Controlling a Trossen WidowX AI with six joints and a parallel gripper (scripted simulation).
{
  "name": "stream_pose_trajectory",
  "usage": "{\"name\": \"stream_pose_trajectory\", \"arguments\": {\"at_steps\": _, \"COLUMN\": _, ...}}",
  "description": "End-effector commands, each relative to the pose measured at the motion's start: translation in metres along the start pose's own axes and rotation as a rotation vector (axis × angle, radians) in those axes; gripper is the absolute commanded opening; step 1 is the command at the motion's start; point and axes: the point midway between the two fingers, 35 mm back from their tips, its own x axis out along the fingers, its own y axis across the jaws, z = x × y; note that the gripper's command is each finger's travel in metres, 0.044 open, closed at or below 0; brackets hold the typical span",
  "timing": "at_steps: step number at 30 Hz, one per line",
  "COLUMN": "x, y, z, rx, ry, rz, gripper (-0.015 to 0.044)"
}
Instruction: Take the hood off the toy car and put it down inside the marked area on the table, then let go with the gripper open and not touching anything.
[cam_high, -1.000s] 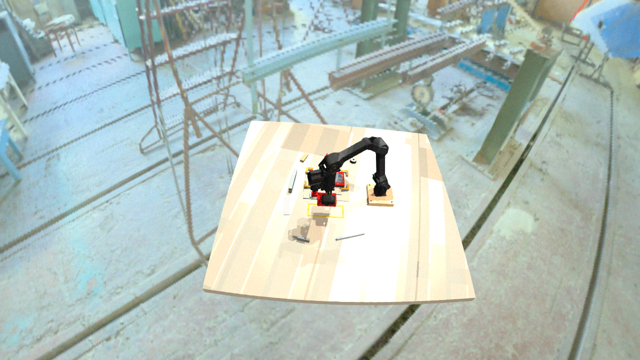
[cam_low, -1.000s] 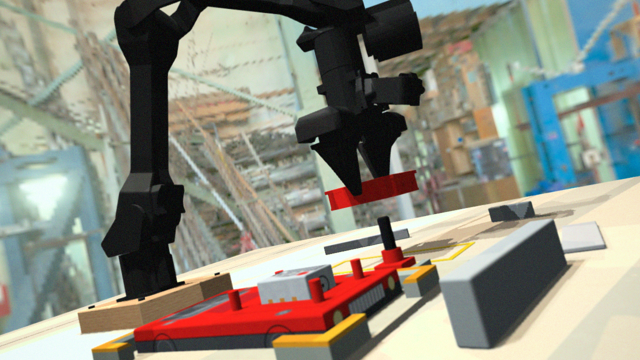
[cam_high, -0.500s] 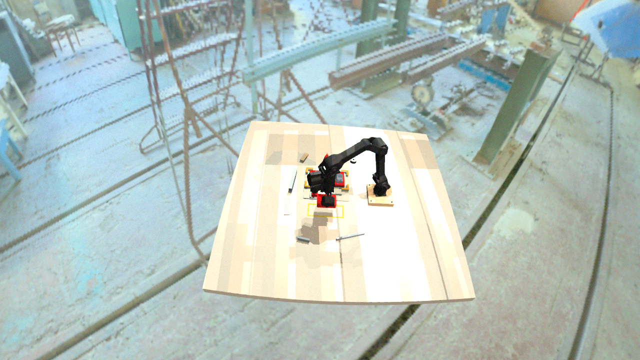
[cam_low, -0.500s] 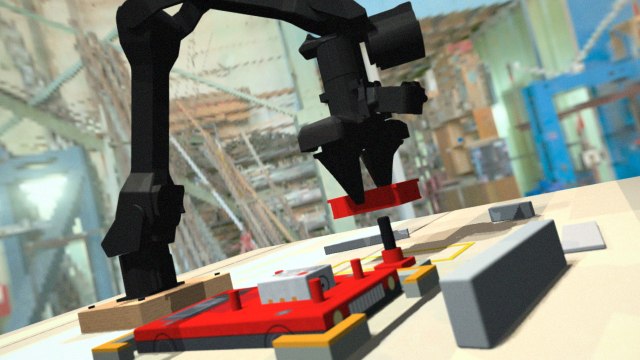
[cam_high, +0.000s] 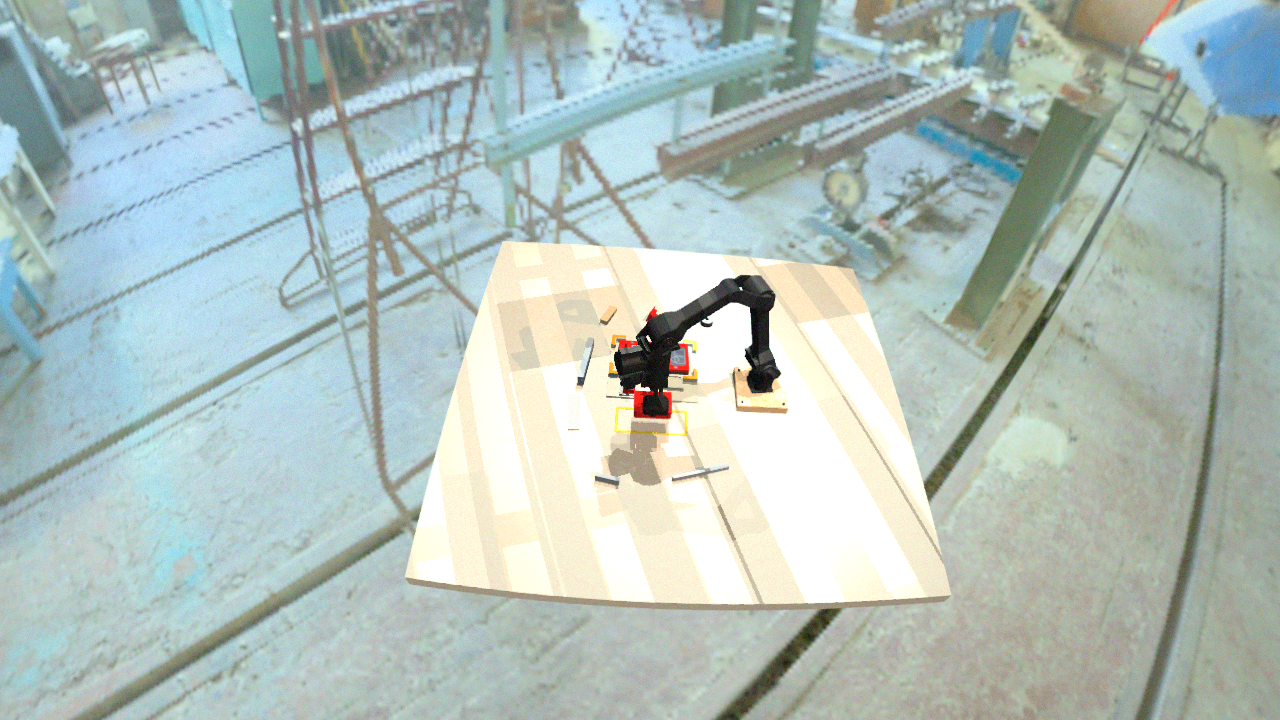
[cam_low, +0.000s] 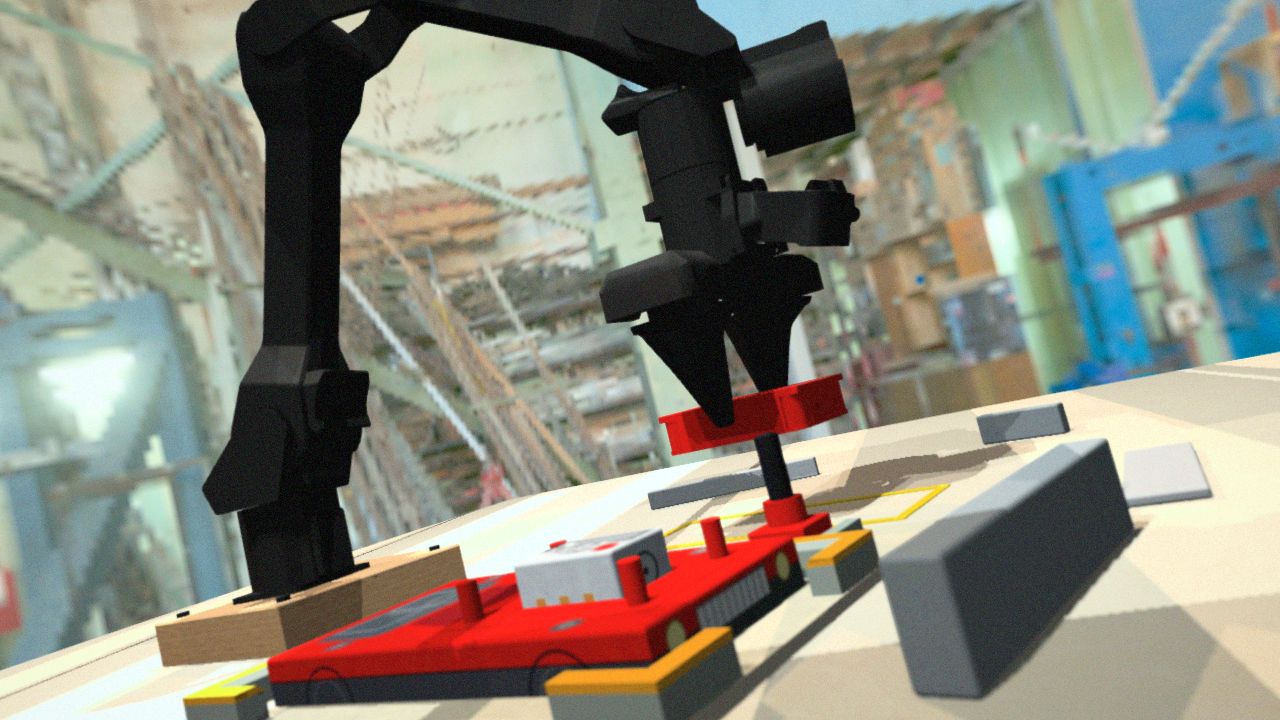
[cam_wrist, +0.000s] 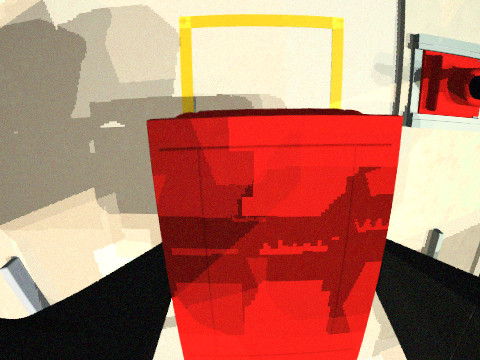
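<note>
My gripper (cam_low: 742, 413) (cam_high: 656, 404) is shut on the red hood (cam_low: 796, 407) (cam_wrist: 274, 240) (cam_high: 640, 404) and holds it in the air, roughly level. The hood hangs over the near edge of the yellow marked rectangle (cam_wrist: 256, 22) (cam_low: 926, 497) (cam_high: 650, 433), close to the car's front end. The red toy car (cam_low: 501, 617) (cam_high: 679, 356) sits on its fixture with pegs and a grey block on top. A black post (cam_low: 771, 465) on a separate red base beside the car stands just under the hood. The post's red base shows at the right in the wrist view.
A large grey block (cam_low: 1002, 564) lies right of the car. A flat grey plate (cam_low: 1163, 472), a small grey block (cam_low: 1020, 422) and a grey bar (cam_low: 707, 483) lie beyond. Grey bars (cam_high: 699, 471) (cam_high: 583, 360) lie on the table. The arm's wooden base (cam_low: 304, 608) (cam_high: 760, 398) stands behind the car.
</note>
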Motion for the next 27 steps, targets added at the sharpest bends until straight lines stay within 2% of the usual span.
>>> {"name": "stream_pose_trajectory", "arguments": {"at_steps": 1, "x": 0.003, "y": 0.001, "z": 0.000, "rx": 0.003, "ry": -0.001, "rz": 0.003, "gripper": 0.0000}}
{"name": "stream_pose_trajectory", "arguments": {"at_steps": 27, "x": 0.021, "y": 0.000, "z": -0.001, "rx": 0.003, "ry": -0.001, "rz": 0.003, "gripper": 0.0000}}
